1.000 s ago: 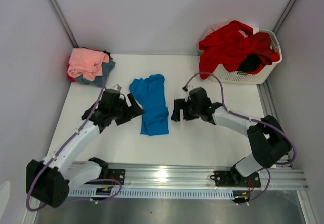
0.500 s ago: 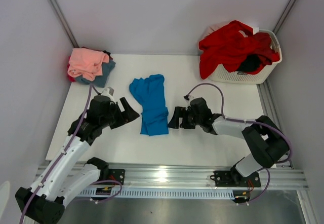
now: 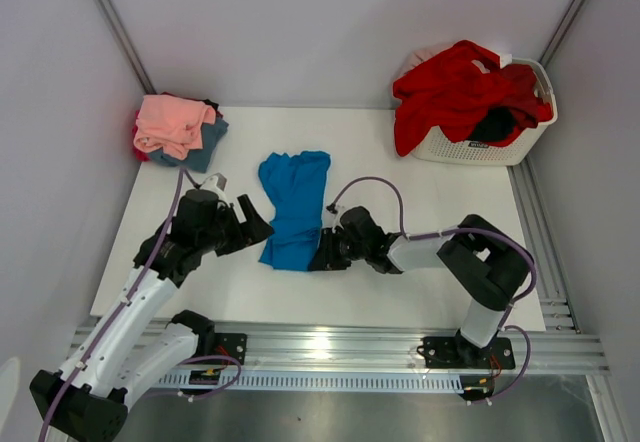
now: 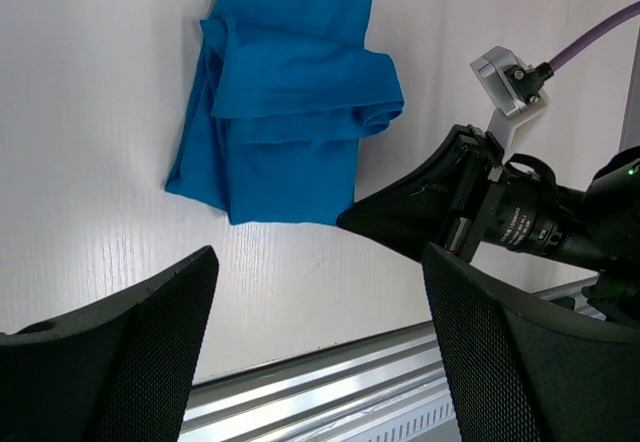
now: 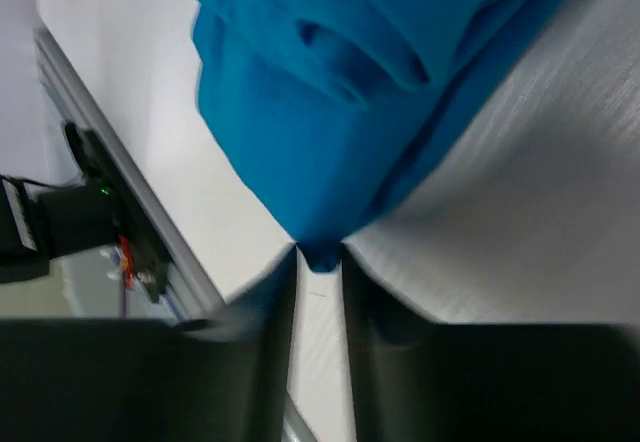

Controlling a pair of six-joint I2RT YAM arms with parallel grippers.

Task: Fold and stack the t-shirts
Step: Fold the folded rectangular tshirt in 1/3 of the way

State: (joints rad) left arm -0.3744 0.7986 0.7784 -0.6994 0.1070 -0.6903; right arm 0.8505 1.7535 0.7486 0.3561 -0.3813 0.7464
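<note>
A bright blue t-shirt [image 3: 293, 212] lies roughly folded mid-table, also visible in the left wrist view [image 4: 290, 112]. My right gripper [image 3: 322, 254] is low at its near right corner, shut on the tip of that corner [image 5: 320, 257]. The rest of the blue t-shirt [image 5: 330, 92] spreads out beyond the fingers. My left gripper [image 3: 255, 227] hovers just left of the shirt, open and empty [image 4: 318, 262]. From the left wrist I see the right gripper [image 4: 350, 219] at the shirt's corner. Folded t-shirts are stacked at the back left, salmon pink [image 3: 172, 124] over slate blue [image 3: 205, 147].
A white slatted basket [image 3: 480, 147] stands at the back right, with a red t-shirt [image 3: 460, 87] and a black one [image 3: 492, 122] spilling out of it. A metal rail [image 3: 330, 347] runs along the near table edge. Walls close in on both sides.
My right gripper slid left and nearer to the blue shirt's near corner and shut on it; the shirt's near end shifted slightly left. The left arm drew back a little.
</note>
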